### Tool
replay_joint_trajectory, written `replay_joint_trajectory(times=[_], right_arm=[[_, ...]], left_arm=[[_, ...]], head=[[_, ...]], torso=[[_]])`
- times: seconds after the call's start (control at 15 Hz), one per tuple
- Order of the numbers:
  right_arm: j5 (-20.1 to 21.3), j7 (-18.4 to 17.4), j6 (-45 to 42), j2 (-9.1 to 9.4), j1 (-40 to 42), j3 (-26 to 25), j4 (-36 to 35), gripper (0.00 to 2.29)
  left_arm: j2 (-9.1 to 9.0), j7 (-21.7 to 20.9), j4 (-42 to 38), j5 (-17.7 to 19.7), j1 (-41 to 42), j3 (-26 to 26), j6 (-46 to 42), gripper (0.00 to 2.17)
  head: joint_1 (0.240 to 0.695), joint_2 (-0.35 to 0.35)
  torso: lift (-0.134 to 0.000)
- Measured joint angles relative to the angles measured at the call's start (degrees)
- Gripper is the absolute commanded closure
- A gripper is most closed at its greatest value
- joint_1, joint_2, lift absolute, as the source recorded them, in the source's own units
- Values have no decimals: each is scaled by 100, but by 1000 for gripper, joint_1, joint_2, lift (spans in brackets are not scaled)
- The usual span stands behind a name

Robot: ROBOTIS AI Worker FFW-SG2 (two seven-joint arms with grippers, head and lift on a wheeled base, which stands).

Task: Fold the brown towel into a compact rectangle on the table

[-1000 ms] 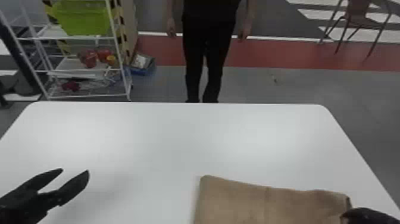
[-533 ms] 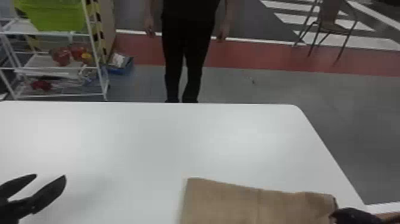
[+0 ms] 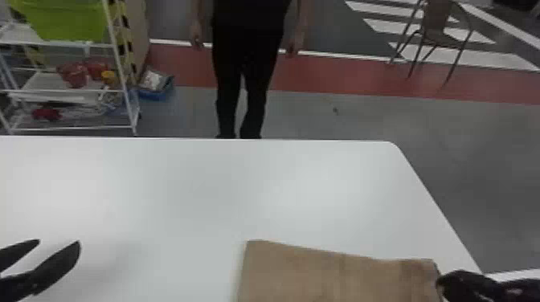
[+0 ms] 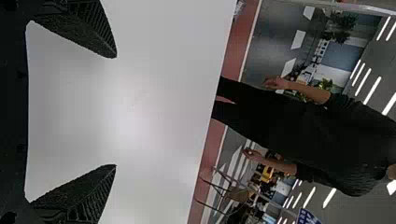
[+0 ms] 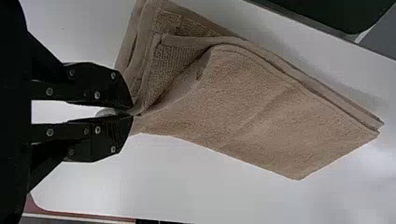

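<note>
In the head view, the brown towel (image 3: 337,277) lies folded in layers on the white table, running off the bottom edge. My right gripper (image 3: 442,283) is at the towel's right far corner. The right wrist view has that gripper (image 5: 128,113) shut on a corner of the towel (image 5: 266,107), whose layers are lifted and bent near the fingertips. At the lower left of the head view, my left gripper (image 3: 60,242) stands open, away from the towel. Its two fingers are wide apart in the left wrist view, and the gripper (image 4: 116,111) holds nothing.
The white table (image 3: 201,192) has its far edge across the middle of the head view and its right edge sloping down. Behind it are a person standing, a white shelf rack (image 3: 72,90) with a green bin, and a chair (image 3: 438,32).
The head view has swung to the right, so table, towel and background all appear shifted left. My right gripper stays at the towel's corner, and the left one remains open.
</note>
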Motion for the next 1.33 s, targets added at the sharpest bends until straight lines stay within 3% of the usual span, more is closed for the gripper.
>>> replay_joint_trajectory(times=[0.27,0.33,0.47,0.53,0.67,0.87,1.07,1.33], right_arm=[[142,-253,-173,-10,33,-198,87,53],[35,-130,-81,-9,48,-231,74,76],[-676,383,689,47,118,-269,-99,93],[-1208,624,1567,111,168,-311,-320,93],[-2416,1025,4417,211,291,-497,-1051,130],[-3698,1236,7915,267,414,-678,-1826,130],[-4490,1095,9858,354,488,-664,-2083,140],[-4874,653,11442,464,82,-491,-1993,144]], left_arm=[[0,3,19,0,-25,-8,-6,36],[0,1,31,0,-28,-6,-25,36],[0,1,71,-4,-43,-1,-87,36],[0,-1,100,-7,-64,0,-103,36],[0,-14,136,-24,-90,1,-106,36],[0,-63,158,-35,-93,49,-109,36],[0,-85,214,-35,-95,86,-174,36],[0,-121,392,-112,-200,88,-329,36]], head=[[695,-231],[695,-235],[695,-243],[695,-256],[695,-290],[695,-319],[695,-304],[695,-292]], torso=[[-123],[-123],[-123],[-123],[-123],[-123],[-123],[-123]])
